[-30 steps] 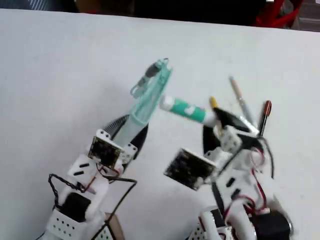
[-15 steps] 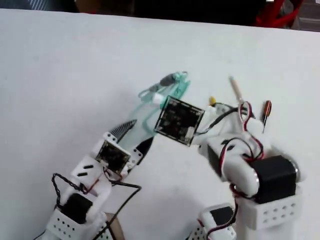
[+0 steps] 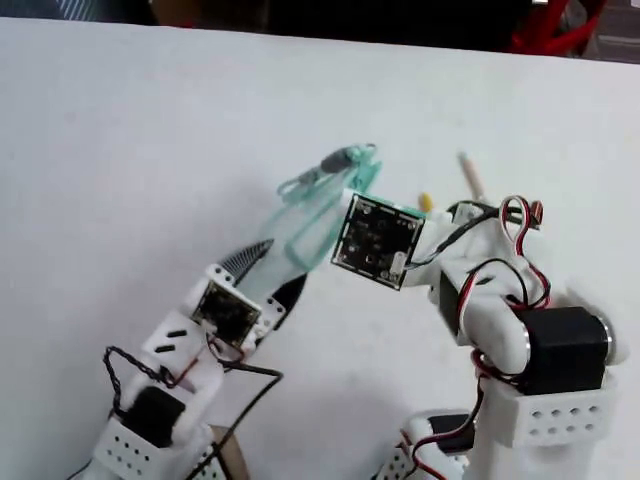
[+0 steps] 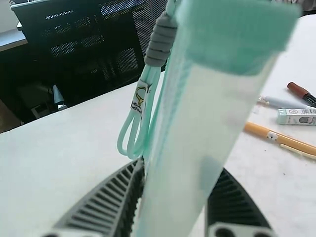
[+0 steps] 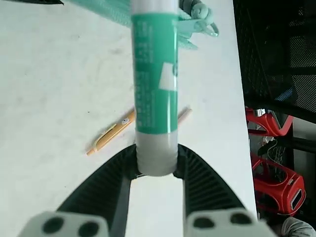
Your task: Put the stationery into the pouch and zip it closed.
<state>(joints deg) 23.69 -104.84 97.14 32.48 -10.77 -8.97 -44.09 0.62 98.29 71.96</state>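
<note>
Pouch (image 3: 305, 222) of see-through mint plastic, held up off the white counter (image 3: 120, 150) by the left arm (image 3: 190, 340), whose left jaws are closed tight on its lower end. A grey toggle (image 4: 160, 39) and a looped mint cord (image 4: 136, 126) hang near its top. Just right of it, the right arm (image 3: 500, 320) leans in; the right jaws are clamped on the grey end of a green-and-white stick (image 5: 154, 89), whose far end meets the upper end of the pouch, though whether it is inside cannot be told. Farther right, on the counter, lie an orange pencil (image 5: 109, 134) and a red-brown pen (image 4: 301, 92), the pen just beside the right arm
</note>
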